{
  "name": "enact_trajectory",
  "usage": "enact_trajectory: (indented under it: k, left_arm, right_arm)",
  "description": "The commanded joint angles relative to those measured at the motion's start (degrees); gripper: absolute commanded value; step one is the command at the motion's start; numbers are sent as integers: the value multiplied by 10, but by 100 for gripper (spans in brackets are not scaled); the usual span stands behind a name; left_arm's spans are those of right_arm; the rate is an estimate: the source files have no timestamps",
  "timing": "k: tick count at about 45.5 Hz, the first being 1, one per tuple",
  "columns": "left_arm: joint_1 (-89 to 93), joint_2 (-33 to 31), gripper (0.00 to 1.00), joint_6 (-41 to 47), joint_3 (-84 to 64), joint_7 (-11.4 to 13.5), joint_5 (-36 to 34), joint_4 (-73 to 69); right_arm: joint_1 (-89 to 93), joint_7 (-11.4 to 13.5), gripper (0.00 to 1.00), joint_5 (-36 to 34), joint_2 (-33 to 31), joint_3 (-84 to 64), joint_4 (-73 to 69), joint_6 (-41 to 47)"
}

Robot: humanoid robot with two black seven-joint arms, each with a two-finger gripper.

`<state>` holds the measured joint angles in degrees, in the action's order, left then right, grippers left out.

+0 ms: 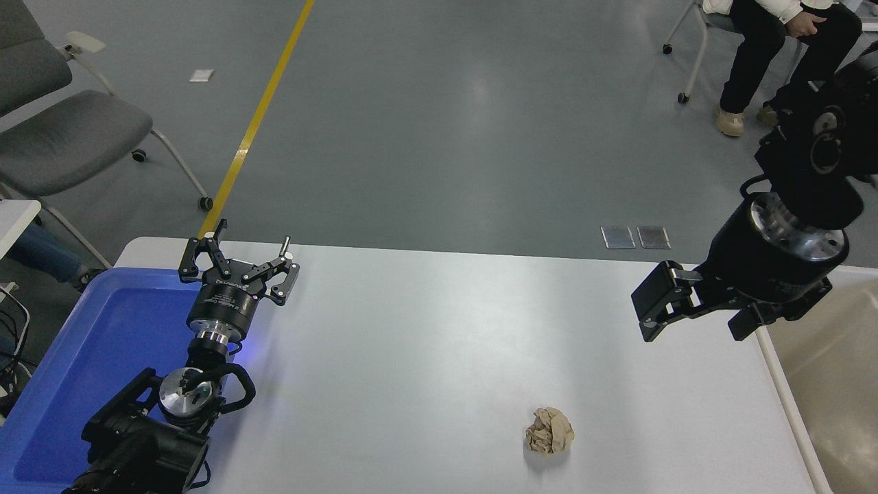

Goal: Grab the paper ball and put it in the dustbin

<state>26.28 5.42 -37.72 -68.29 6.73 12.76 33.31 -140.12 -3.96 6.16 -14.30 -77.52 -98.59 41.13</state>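
The paper ball (549, 431), a crumpled tan wad, lies on the white table (425, 343) near the front, right of centre. The dustbin (789, 398), cream with a white rim, stands against the table's right edge; only part of it shows. My right gripper (693, 328) hangs open and empty above the table's right side, close to the dustbin's rim, up and to the right of the ball. My left gripper (245, 245) is open and empty, parked at the table's far left over the edge of the blue tray.
A bright blue shallow tray (103, 343) lies at the table's left end under my left arm. Beyond the table are a grey chair (62, 130) at the far left and a seated person (775, 41) at the top right.
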Motion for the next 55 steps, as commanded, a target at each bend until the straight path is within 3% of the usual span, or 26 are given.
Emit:
enact_trajectory:
  k: [1,19,28,55]
  left_arm:
    - [0,-1,99,0,0,0,0,0]
    - [0,-1,99,-1,0,7,-1,0]
    - [0,-1,99,0,0,7,-1,0]
    - [0,0,99,-1,0,7,-1,0]
  right_arm:
    - [6,0,100,0,1,0,2,-1]
    - [30,0,100,-3,8,14,17,-38]
    - [82,0,100,-46,49,31,30,-95]
    - [353,1,100,-77,143,128,91,-294]
